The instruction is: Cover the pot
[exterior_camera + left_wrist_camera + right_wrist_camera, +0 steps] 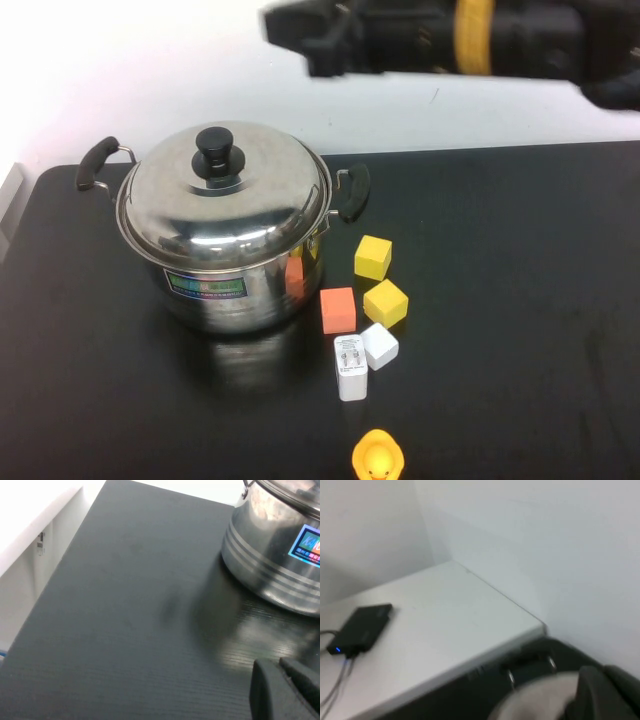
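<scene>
The steel pot [230, 290] with black side handles and a green-blue label stands on the left half of the black table [500, 300]. The domed lid [240, 205] with its black knob [214, 150] sits on it. My right gripper [290, 25] is raised above and behind the pot, empty, fingers together; its wrist view [600, 672] shows the blurred lid [540, 695] below. My left gripper [274, 664] is out of the high view; it hangs low over the table in front of the pot [270, 565], fingers together and empty.
Right of the pot lie two yellow blocks [373, 257] [385, 302], an orange block [338, 309], a white block [379, 345], a white charger [350, 367] and a yellow duck [378, 458] at the front edge. A white ledge [30, 535] borders the table's left side.
</scene>
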Controlling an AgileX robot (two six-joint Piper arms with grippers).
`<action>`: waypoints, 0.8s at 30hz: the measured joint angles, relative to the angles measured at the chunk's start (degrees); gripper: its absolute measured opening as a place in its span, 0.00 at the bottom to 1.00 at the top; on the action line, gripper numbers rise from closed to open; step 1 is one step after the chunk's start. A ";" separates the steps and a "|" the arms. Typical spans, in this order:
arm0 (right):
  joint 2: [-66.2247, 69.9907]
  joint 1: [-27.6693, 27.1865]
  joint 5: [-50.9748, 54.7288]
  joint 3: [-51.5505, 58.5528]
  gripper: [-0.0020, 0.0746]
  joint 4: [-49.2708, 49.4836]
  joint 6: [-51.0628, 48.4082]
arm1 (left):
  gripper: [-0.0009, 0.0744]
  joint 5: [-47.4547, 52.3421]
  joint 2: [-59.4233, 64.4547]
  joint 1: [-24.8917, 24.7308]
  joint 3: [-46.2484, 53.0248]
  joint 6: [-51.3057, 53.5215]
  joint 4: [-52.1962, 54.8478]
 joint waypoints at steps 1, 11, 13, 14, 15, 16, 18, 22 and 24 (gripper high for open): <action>-2.44 0.00 1.23 3.56 0.04 0.00 -0.28 | 0.01 0.00 0.00 0.00 0.00 0.00 0.00; -26.58 0.00 13.45 36.51 0.03 0.12 -3.53 | 0.01 0.00 0.00 0.00 0.00 0.15 0.00; -30.48 0.00 14.86 40.98 0.03 0.12 -3.63 | 0.01 0.00 0.00 0.00 0.00 0.15 0.00; -32.41 0.00 15.52 42.81 0.03 0.12 -3.65 | 0.01 0.00 0.00 0.00 0.00 0.15 0.00; -34.19 0.00 15.94 44.12 0.03 0.12 -3.65 | 0.01 0.00 0.00 0.00 0.00 0.15 0.00; -35.82 0.00 16.34 45.63 0.03 0.12 -3.53 | 0.01 0.00 0.00 0.00 0.00 0.15 0.00; -38.66 0.00 16.58 48.15 0.03 0.20 -2.59 | 0.01 0.00 0.00 0.00 0.00 0.15 0.00; -43.15 0.00 18.49 51.59 0.03 0.20 0.43 | 0.01 0.00 0.00 0.00 0.00 0.15 0.00; -45.58 0.00 20.83 53.15 0.03 0.33 1.46 | 0.01 0.00 0.00 0.00 0.00 0.15 0.00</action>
